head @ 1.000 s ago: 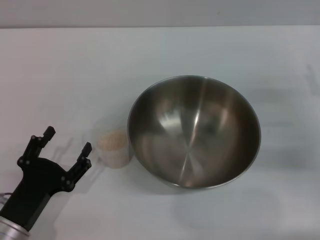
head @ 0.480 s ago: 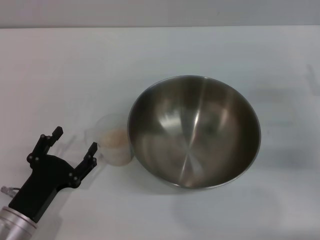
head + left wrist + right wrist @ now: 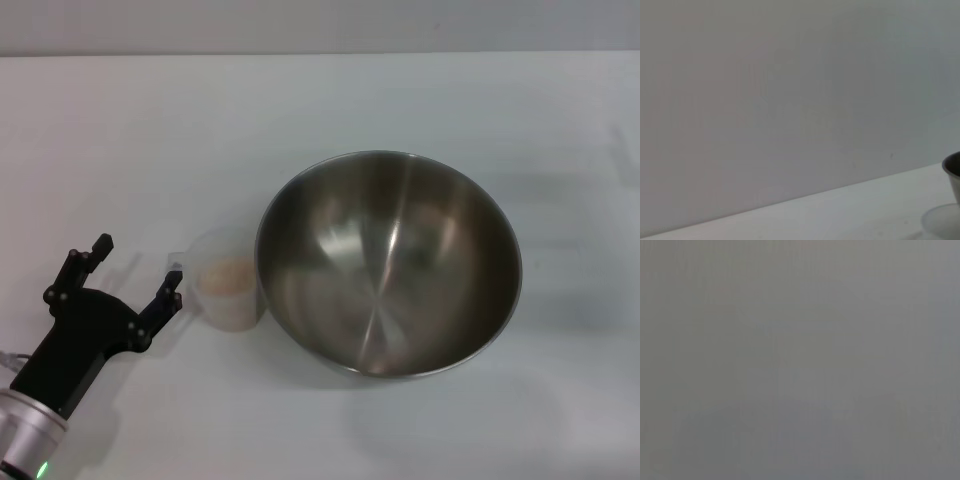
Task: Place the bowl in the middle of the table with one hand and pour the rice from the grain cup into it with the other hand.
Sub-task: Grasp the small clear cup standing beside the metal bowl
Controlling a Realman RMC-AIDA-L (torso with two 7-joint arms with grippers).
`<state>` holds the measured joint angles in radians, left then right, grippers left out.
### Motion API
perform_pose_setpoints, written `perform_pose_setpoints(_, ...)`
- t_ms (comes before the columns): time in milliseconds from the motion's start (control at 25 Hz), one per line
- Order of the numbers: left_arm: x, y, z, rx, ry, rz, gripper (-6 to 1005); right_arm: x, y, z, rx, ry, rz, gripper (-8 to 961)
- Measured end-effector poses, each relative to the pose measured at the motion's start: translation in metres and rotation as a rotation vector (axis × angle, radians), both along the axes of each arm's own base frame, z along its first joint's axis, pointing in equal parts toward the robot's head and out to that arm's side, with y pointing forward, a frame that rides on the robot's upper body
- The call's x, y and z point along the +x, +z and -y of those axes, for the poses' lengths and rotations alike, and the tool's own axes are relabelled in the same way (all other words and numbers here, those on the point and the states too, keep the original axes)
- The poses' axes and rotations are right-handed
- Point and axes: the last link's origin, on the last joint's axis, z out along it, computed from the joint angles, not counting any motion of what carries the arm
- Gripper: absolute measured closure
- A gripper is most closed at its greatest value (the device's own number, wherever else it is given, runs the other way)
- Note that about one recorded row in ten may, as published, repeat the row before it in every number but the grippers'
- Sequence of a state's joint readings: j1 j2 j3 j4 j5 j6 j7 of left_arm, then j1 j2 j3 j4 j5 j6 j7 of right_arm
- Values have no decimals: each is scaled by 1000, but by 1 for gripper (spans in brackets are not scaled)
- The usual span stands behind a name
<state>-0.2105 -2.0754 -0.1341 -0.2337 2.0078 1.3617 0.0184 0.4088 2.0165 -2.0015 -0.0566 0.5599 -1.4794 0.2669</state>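
Looking down, I see my left black two-finger tool [image 3: 137,270] nearest to me, spread wide and holding nothing, low over the plain white tabletop [image 3: 320,110]. One fingertip sits just beside the small clear plastic cup [image 3: 228,290] with pale rice [image 3: 228,277] inside. Past the cup, touching it, stands the big shiny steel bowl [image 3: 388,262], near the middle. My right tool is out of sight.

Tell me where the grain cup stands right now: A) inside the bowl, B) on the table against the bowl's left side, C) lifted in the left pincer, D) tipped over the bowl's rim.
B: the grain cup stands upright on the table beside the bowl, with rice still in it; the open left pincer is just short of it.
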Motion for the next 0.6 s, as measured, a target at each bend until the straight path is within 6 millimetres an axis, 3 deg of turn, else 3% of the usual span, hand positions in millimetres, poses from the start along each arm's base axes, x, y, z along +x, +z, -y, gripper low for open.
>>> perform_pose_setpoints(600,0,2,-23,19,36,-14,155,-5,-1,-12,-16,-3,8,367)
